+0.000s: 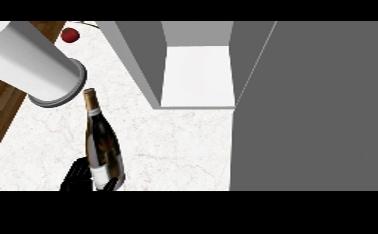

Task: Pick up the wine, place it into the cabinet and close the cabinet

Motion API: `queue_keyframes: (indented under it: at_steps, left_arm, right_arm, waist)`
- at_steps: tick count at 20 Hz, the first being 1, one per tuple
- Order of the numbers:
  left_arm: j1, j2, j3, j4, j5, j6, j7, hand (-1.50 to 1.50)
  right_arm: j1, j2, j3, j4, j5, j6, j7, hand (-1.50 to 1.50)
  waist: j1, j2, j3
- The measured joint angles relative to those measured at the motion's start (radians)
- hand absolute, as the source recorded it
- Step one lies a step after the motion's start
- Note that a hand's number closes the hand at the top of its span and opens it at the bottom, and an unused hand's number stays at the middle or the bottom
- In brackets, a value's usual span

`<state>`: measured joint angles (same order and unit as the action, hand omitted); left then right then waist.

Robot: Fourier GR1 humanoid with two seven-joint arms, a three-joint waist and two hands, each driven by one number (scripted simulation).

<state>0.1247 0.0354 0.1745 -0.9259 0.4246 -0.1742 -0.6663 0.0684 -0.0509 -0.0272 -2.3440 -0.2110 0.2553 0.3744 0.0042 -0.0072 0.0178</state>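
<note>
We log one black robot hand (77,178) at the lower left of the head view. It is the robot's left hand. Its fingers curl round the lower body of the wine, a dark glass bottle with a pale label and a gold-foiled neck (102,145). The bottle is therefore held. Its neck points away from the hand, up the view. We cannot tell whether its base is clear of the white marbled counter (184,138) or resting on it.

The right hand does not show.

The cabinet, a grey box with a white inner floor (198,75), stands beyond the hand and to its right, well apart from the bottle. Its compartment is open and holds nothing that we can see. The cabinet door, a broad grey panel (310,108), is swung out farther right of the hand.

A white cylinder (37,65) lies tilted just beyond the bottle's neck. A small red round object (71,35) sits farther off, past the cylinder.

Our judgement of progress: the grasp is done and the carry is barely begun, if at all. What is left is moving the bottle rightward and forward into the compartment, releasing it, and then shutting the door.
</note>
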Motion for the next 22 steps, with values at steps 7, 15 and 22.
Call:
queue_keyframes:
  at_steps: [7,15,22]
  left_arm:
    - [-0.002,0.033,-0.037,0.03,-0.053,-0.065,-0.057,1.5]
    - [-0.009,0.077,-0.106,0.076,-0.161,-0.135,-0.156,1.5]
    - [0.018,0.08,-0.13,0.02,-0.145,-0.185,-0.146,1.5]
  right_arm:
    - [-0.008,-0.016,-0.025,-0.009,-0.023,0.002,0.018,-1.5]
    - [-0.016,-0.019,-0.029,-0.005,-0.027,0.003,0.023,-1.5]
    - [0.004,0.002,0.0,-0.02,0.003,-0.005,0.019,-1.5]
  waist:
    - [-0.003,0.001,-0.002]
    - [-0.002,0.001,0.0]
    - [-0.002,0.004,-0.011]
